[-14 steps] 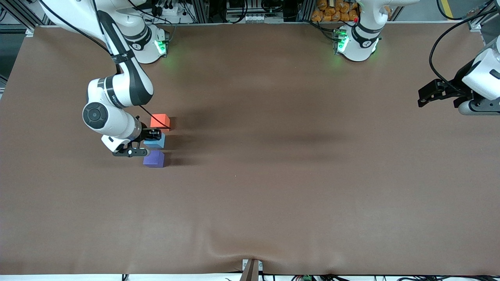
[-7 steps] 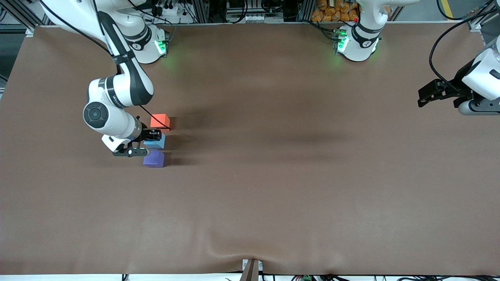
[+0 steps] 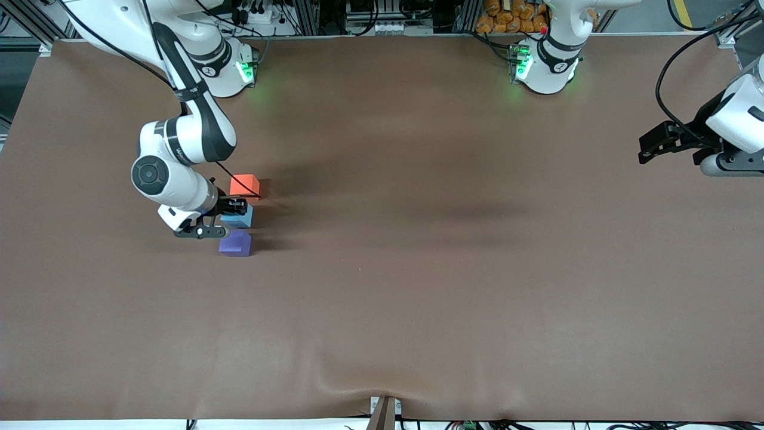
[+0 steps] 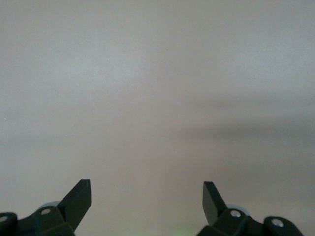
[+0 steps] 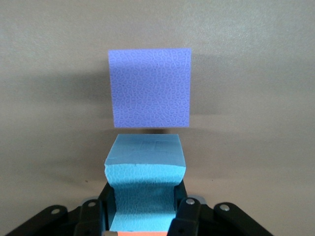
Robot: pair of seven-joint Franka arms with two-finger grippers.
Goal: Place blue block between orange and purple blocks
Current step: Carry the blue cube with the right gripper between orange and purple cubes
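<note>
toward the right arm's end of the table (image 3: pixel 418 298), three cubes sit in a short line: the orange block (image 3: pixel 245 185) farthest from the front camera, the blue block (image 3: pixel 239 217) next, the purple block (image 3: pixel 235 243) nearest. the blue one lies between the other two, close to each.

the right gripper (image 3: pixel 234 210) is low over this line and pinches the blue block. in the right wrist view the two fingers (image 5: pixel 188 210) press against opposite side faces of the blue block (image 5: pixel 143 184) — its foam walls bow inward where they squeeze, and the cube's outer end sticks out past the fingertips toward the purple block (image 5: pixel 150 88). a narrow gap with a thin shadow shows between blue and purple, so those two are just apart. a sliver of orange (image 5: pixel 140 234) shows at the gripper's base, right against the blue cube's inner end; i cannot tell whether they touch. whether the blue block rests on the table or is slightly lifted is also not clear.

the left gripper (image 3: pixel 647 148) hangs over the bare table at the left arm's end — well apart from the cubes — and waits. its fingers (image 4: pixel 78 199) are spread wide with nothing between them.
</note>
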